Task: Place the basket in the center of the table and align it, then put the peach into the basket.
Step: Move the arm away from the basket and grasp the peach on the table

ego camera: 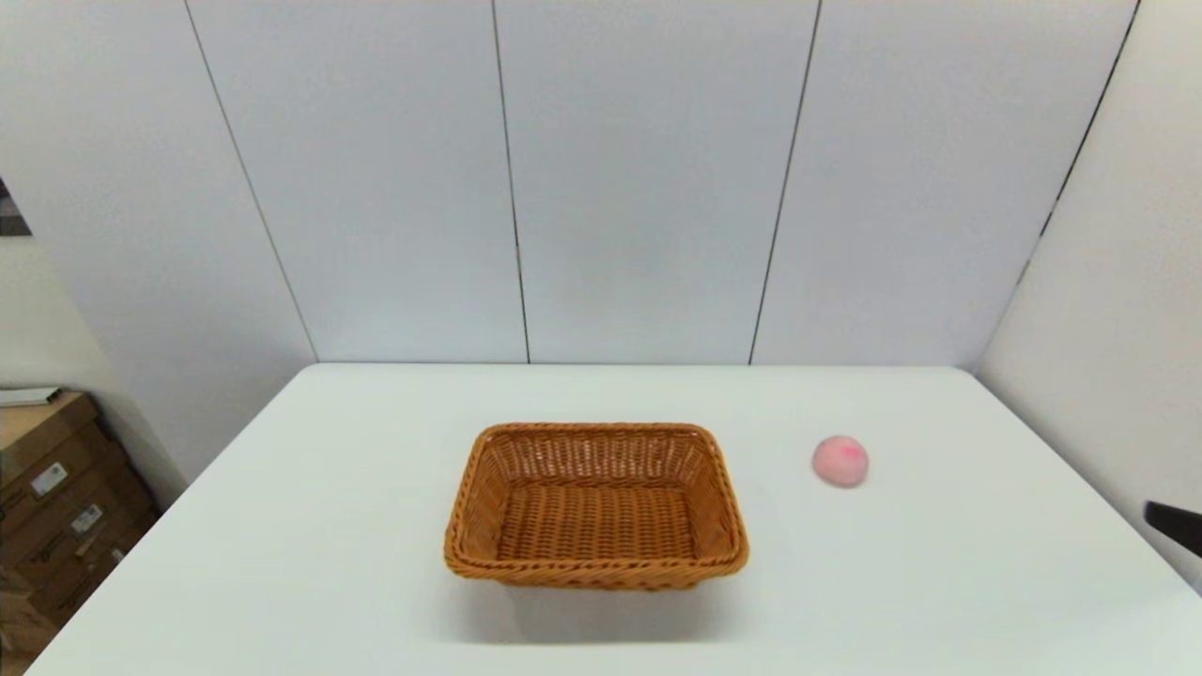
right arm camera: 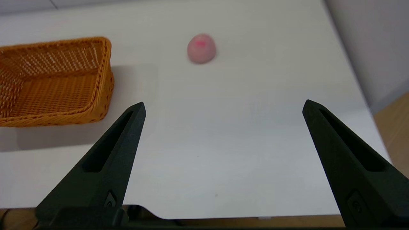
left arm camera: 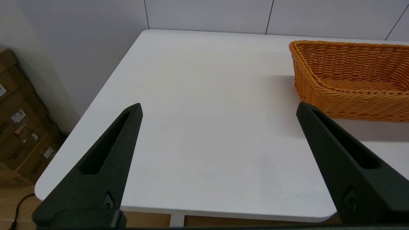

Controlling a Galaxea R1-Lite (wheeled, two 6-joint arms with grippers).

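The orange-brown wicker basket (ego camera: 595, 507) (left arm camera: 351, 80) (right arm camera: 54, 81) stands empty near the middle of the white table (ego camera: 329, 526), squared to its edges. The pale-pink peach (ego camera: 839, 460) (right arm camera: 201, 48) lies on the table to the basket's right, well apart from it. My right gripper (right arm camera: 223, 108) hangs open above the table's near right part, short of the peach; only a black tip of it (ego camera: 1174, 522) shows at the head view's right edge. My left gripper (left arm camera: 219, 108) is open over the table's near left part, left of the basket, holding nothing.
Stacked cardboard boxes (ego camera: 56, 498) (left arm camera: 19, 124) sit on the floor left of the table. Grey wall panels (ego camera: 639, 188) close off the back and the right side. The table's near edge lies just below both grippers.
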